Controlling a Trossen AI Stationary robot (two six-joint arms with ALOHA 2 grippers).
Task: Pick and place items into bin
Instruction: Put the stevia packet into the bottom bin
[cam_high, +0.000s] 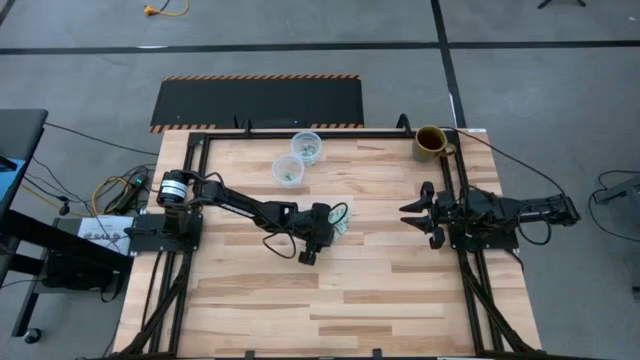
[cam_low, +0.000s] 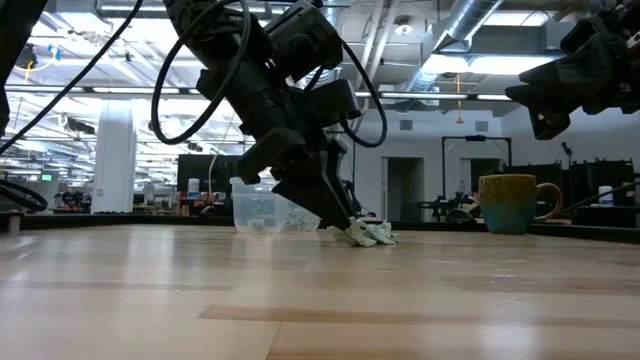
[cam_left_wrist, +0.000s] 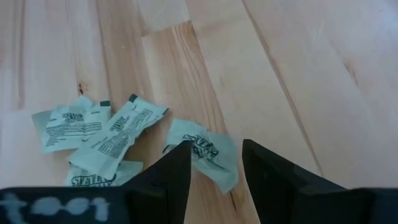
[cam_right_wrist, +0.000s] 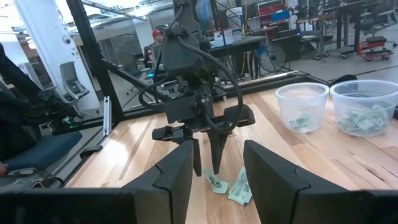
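Several small pale green-and-white wrapped packets (cam_left_wrist: 121, 138) lie flat in a loose cluster on the wooden table, also visible in the high view (cam_high: 342, 222) and the low view (cam_low: 372, 235). My left gripper (cam_left_wrist: 214, 148) (cam_high: 325, 228) (cam_low: 345, 222) points steeply down over the cluster, open. Its two fingers stand on either side of one packet (cam_left_wrist: 208, 154) at the cluster's edge. Two clear plastic cups (cam_high: 305, 147) (cam_high: 288, 170) holding more packets stand toward the far edge. My right gripper (cam_high: 412, 213) (cam_right_wrist: 217, 162) waits open above the table's right part. My left gripper comes from above with one finger (cam_left_wrist: 177, 165) at the packet's edge (cam_left_wrist: 193, 146) and the other finger (cam_left_wrist: 261, 162) just past its opposite side. Whether either fingertip touches the packet I cannot tell; the packet lies flat on the table.
A yellow-ochre and blue-green mug (cam_high: 432, 142) (cam_low: 510, 203) stands near the table's far right corner. The clear cups (cam_right_wrist: 301, 109) (cam_right_wrist: 367, 115) sit side by side beyond the cluster. Bare wood (cam_high: 350, 300) stretches toward the near edge. Black frame rails (cam_high: 300, 130) run along the table's sides.
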